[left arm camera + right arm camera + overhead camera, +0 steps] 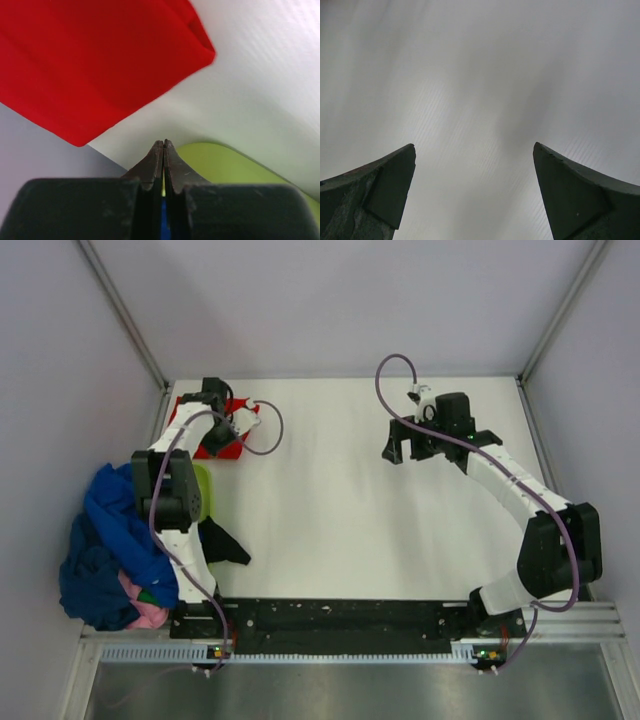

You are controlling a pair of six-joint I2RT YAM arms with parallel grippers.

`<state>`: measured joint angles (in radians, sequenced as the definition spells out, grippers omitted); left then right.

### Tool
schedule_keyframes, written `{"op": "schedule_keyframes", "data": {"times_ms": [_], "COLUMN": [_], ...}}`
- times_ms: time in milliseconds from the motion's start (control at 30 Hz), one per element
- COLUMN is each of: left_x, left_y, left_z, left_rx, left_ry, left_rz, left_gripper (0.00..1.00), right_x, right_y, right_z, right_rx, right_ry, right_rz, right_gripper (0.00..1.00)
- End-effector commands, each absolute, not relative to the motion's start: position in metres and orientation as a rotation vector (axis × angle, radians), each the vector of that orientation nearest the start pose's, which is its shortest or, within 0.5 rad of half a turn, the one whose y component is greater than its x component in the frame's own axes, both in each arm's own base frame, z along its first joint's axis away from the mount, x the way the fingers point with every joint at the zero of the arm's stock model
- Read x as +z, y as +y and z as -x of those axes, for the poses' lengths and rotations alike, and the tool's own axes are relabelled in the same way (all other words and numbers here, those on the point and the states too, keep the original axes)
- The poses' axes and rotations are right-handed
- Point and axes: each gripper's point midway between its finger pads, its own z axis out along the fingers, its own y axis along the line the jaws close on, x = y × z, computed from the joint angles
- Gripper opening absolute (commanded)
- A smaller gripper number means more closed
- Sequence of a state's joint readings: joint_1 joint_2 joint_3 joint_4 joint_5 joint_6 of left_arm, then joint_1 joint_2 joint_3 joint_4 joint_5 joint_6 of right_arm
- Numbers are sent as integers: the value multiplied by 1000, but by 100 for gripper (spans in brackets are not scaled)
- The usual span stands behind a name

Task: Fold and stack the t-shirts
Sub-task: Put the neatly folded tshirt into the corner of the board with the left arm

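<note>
The red t-shirt (222,448) lies folded in the far left corner of the table; it fills the top of the left wrist view (90,65). My left gripper (226,430) hovers over it with jaws shut and nothing between them (163,142). A pile at the left edge holds a royal blue shirt (120,520), a navy one (90,590), a pink one (145,612), a lime-green one (203,490) (225,165) and a black one (225,540). My right gripper (405,452) is open and empty over bare table (474,145).
The white table (350,510) is enclosed by grey walls at the left (60,390), back and right. The arm bases stand on a black rail (340,620) at the near edge. A purple cable (270,430) loops off the left wrist.
</note>
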<state>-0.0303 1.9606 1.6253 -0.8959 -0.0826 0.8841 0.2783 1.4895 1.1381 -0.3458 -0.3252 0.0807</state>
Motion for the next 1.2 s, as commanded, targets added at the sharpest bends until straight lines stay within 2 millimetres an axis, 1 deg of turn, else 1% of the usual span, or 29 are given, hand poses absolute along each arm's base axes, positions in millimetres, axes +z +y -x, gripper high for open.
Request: {"op": "schedule_keyframes", "data": {"times_ms": [0,33,167,233,300,433,567,667,767,867,933,1000,1067,1167], "left_x": [84,80,50,39,35,33,30,28,29,31,31,31,31,36], "left_y": [55,56,46,45,51,62,66,72,81,93,98,94,81,52], "left_z": [-445,-444,-422,-421,-434,-469,-502,-521,-539,-551,-553,-549,-540,-518], "left_rx": [429,414,291,288,342,460,561,637,734,830,879,849,751,554], "left_ry": [2647,2662,2710,2728,2730,2733,2664,2606,2553,2513,2504,2507,2510,2473], "left_rz": [-1196,-1214,-1387,-1426,-1389,-1263,-1196,-1181,-1150,-1140,-1144,-1158,-1186,-1262], "left_gripper": [2,2,2,2,2,2,2,3,2,1,1,2,2,5], "right_x": [177,177,174,174,175,173,171,171,169,169,169,167,167,168], "right_y": [164,163,161,162,163,162,159,159,158,157,156,156,156,156], "right_z": [-375,-375,-375,-377,-378,-377,-378,-378,-378,-378,-378,-378,-378,-379], "right_rx": [538,531,517,520,523,516,499,497,488,482,477,476,474,474], "right_ry": [2195,2196,2200,2201,2198,2203,2206,2207,2210,2211,2211,2215,2214,2212], "right_rz": [413,411,412,414,413,413,409,413,413,414,412,410,413,413], "right_gripper": [99,99,99,99,99,99,99,99,99,99,99,99,99,99]}}
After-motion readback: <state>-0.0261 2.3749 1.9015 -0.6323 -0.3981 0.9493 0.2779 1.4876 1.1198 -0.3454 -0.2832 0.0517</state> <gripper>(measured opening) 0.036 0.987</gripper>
